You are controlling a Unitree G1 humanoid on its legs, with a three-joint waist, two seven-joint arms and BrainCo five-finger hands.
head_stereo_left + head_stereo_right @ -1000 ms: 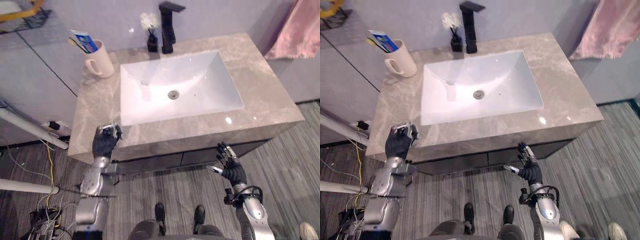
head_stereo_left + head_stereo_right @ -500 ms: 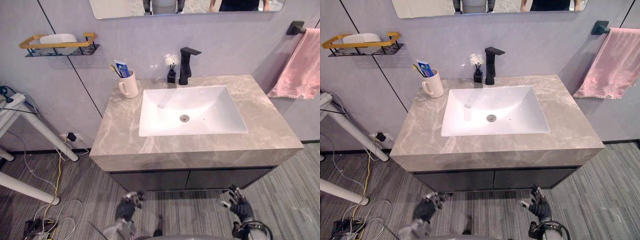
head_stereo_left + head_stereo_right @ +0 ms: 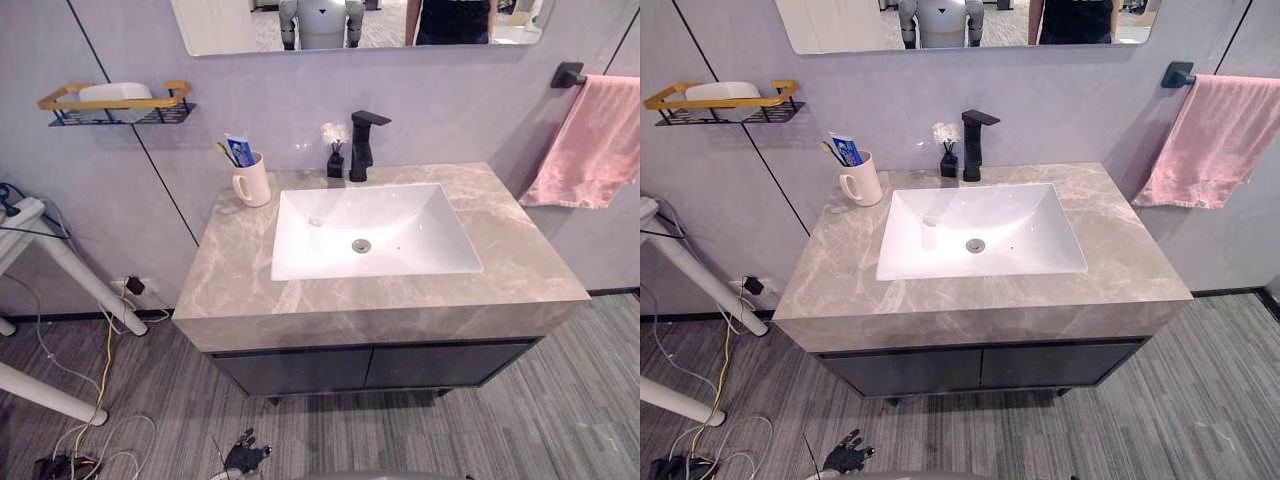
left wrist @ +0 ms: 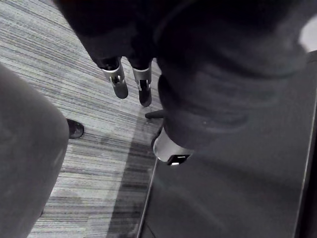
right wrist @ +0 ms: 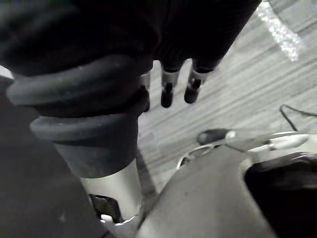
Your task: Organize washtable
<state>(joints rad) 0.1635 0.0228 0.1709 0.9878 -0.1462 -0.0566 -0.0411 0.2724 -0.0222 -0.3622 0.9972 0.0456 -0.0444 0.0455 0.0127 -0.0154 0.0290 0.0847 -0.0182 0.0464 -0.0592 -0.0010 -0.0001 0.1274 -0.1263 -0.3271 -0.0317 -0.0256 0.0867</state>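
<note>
The grey marble washtable [image 3: 240,270] holds a white sink [image 3: 370,230]. At its back left stands a cream cup [image 3: 251,182] with a toothbrush and a blue toothpaste tube in it. A black faucet [image 3: 362,146] and a small black vase of white flowers [image 3: 334,158] stand behind the sink. My left hand [image 3: 246,457] hangs low over the floor in front of the cabinet, fingers [image 4: 119,86] straight and holding nothing. My right hand [image 5: 168,49] also points down at the floor, its fingers [image 5: 167,92] straight and empty.
A gold wall shelf [image 3: 115,101] with a white soap dish hangs to the left. A pink towel [image 3: 590,140] hangs on the right wall. A mirror is above the faucet. White frame legs [image 3: 60,270] and cables stand on the floor at the left.
The camera has risen and pulled back, so the whole washtable now shows. Both hands have dropped from counter height toward the floor. The left hand's curled fingers have straightened.
</note>
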